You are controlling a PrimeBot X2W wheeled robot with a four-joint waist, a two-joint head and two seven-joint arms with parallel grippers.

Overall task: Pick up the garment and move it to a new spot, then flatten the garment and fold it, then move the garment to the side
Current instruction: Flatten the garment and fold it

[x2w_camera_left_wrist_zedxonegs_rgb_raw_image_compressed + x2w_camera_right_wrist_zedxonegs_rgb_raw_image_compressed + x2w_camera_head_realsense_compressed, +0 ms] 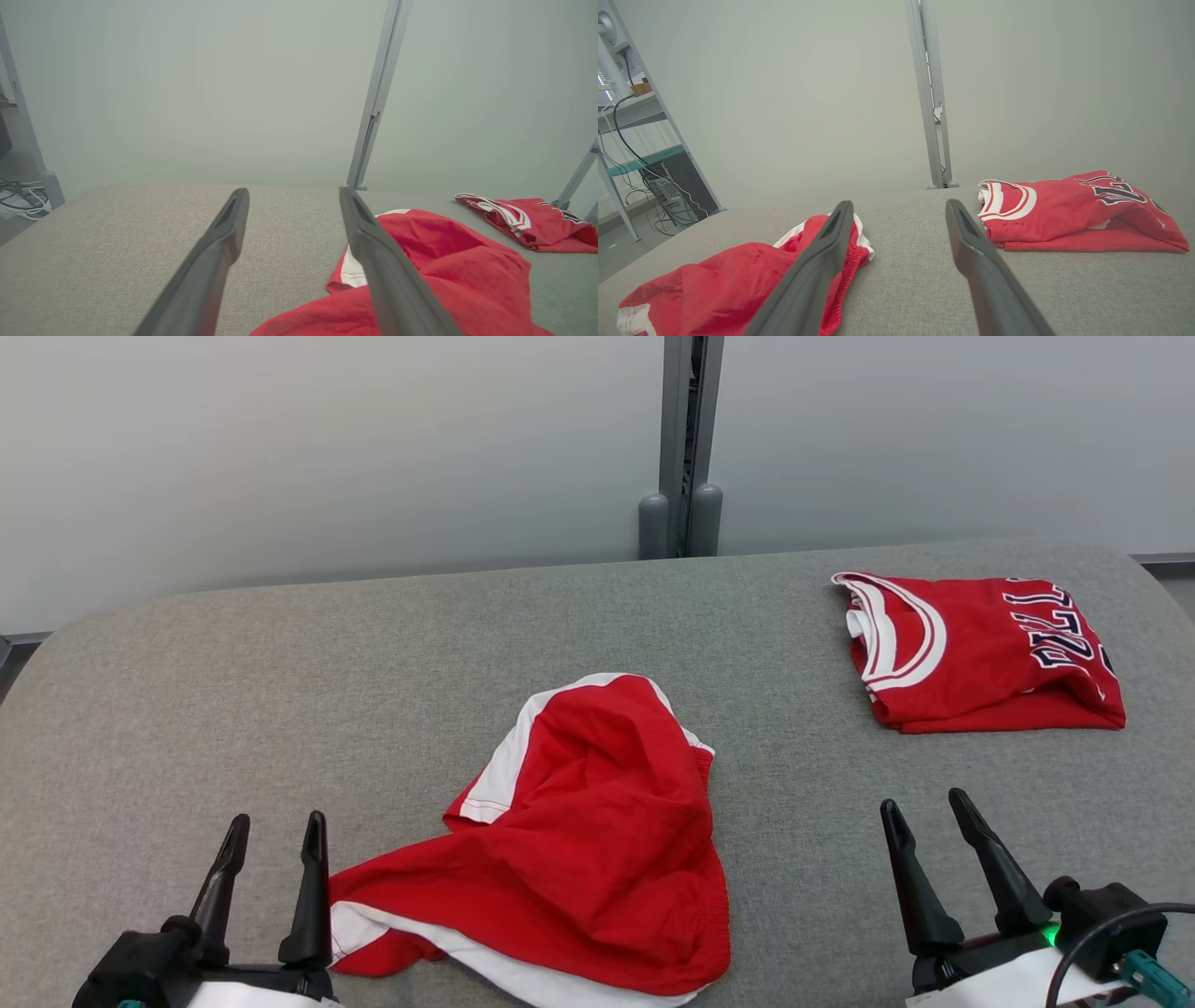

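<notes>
The folded red jersey with white trim (980,653) bears navy, white-edged letters; folds hide most. Only "LL" reads clearly.

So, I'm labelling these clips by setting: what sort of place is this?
Likely a robotics lab or test room, not a home: a grey padded table before plain partition panels, plus a metal shelf rack and loose cables.
</notes>
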